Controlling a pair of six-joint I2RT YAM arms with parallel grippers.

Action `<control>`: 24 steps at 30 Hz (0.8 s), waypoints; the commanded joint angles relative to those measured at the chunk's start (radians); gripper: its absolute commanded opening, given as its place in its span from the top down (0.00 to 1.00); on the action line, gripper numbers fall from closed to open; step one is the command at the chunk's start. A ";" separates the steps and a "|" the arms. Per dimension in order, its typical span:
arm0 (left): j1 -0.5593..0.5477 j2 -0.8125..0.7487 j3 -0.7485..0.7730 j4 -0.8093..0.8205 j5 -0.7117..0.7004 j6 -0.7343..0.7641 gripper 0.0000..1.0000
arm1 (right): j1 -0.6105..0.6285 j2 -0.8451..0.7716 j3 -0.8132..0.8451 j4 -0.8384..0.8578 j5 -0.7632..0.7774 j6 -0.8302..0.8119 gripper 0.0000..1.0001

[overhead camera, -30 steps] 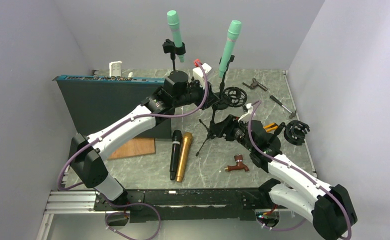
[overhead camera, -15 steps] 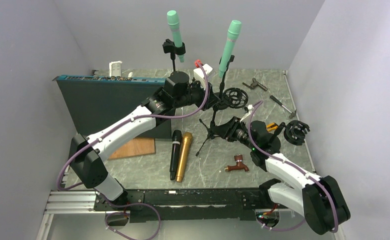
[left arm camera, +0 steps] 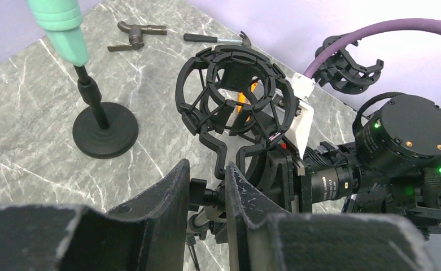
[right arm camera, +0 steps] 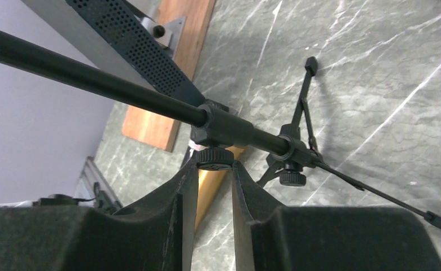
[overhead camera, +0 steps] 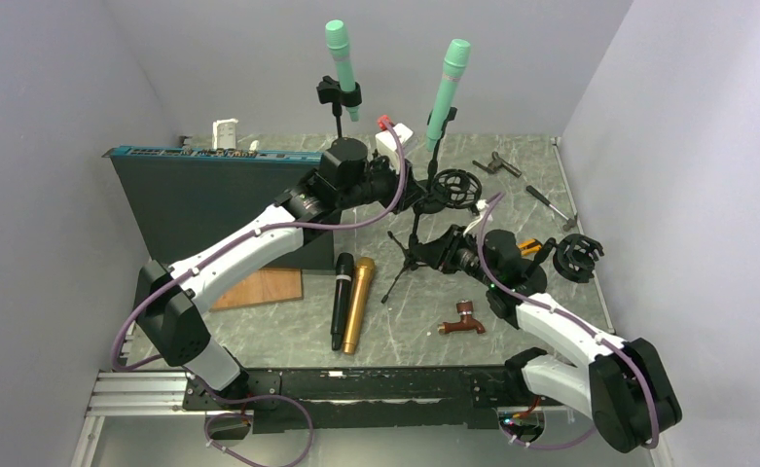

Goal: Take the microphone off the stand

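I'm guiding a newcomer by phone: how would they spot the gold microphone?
Find the large dark rectangular case on the left. Just right of its near corner, two handheld microphones lie side by side. The gold metallic microphone is the right one; the left one is a black microphone.

A brown tap (overhead camera: 465, 321), wooden board (overhead camera: 259, 288) and hammer (left arm camera: 218, 39) lie on the marble table (overhead camera: 405, 331).
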 commanded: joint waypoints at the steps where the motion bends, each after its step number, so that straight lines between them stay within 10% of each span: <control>1: -0.022 0.009 -0.015 -0.075 0.049 0.001 0.88 | 0.056 -0.012 0.105 -0.085 0.167 -0.134 1.00; 14: -0.022 0.010 -0.020 -0.070 0.050 -0.006 0.89 | 0.522 0.041 0.353 -0.428 0.982 -0.623 1.00; 24: -0.022 0.012 -0.021 -0.068 0.053 -0.011 0.89 | 0.563 0.002 0.306 -0.321 0.925 -0.639 1.00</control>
